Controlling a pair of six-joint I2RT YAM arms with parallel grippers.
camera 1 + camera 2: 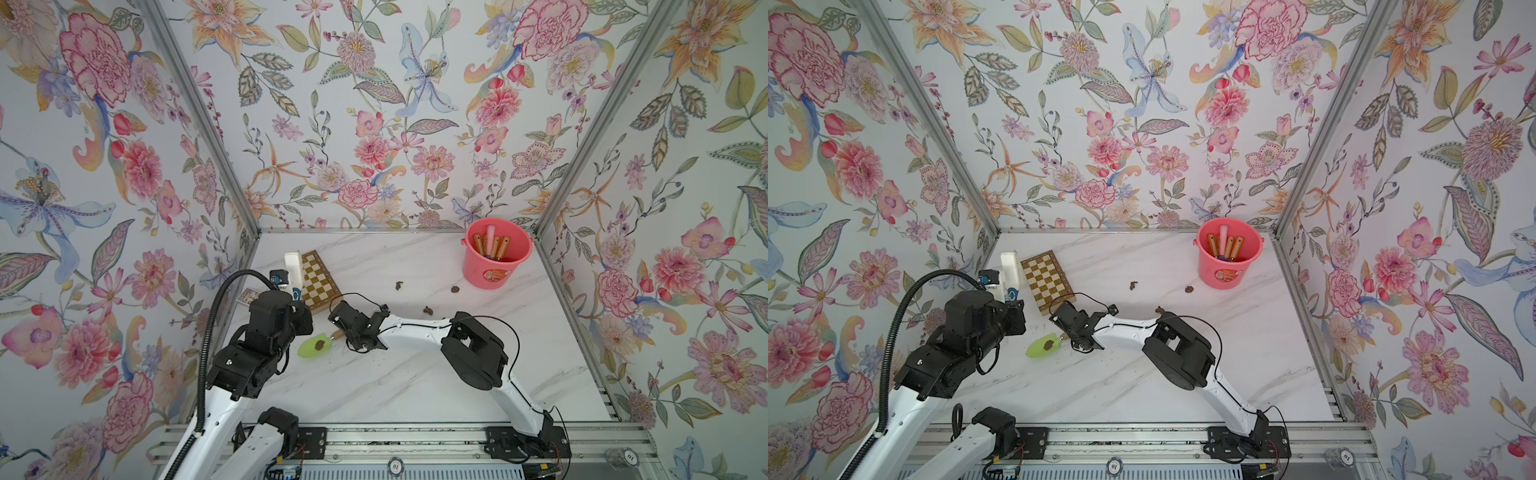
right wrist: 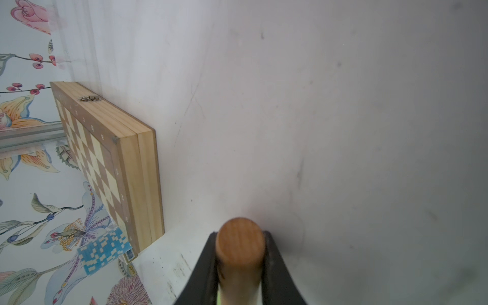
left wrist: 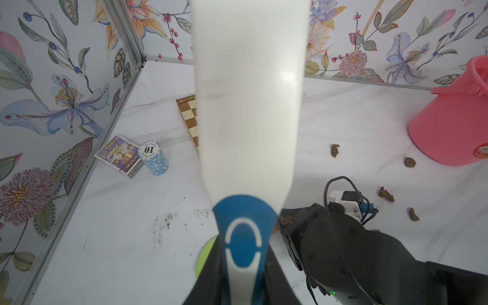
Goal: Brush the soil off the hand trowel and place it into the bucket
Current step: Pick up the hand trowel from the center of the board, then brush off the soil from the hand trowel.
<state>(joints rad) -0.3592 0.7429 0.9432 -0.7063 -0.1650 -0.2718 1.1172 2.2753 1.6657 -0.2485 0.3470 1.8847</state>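
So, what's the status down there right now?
Left fingers shut on brush. Right fingers shut on trowel by its handle. Soil lump on it, not yet brushed off. Loose lumps on table short of bucket.

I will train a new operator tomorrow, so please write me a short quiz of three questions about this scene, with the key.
1. True or false: the right claw is shut on the wooden handle of the green trowel.
2. What lies on the trowel blade? A) a soil lump B) a poker chip C) nothing
3. Fill in: the left claw holds a white and blue ____.

Key: 1 true; 2 A; 3 brush.
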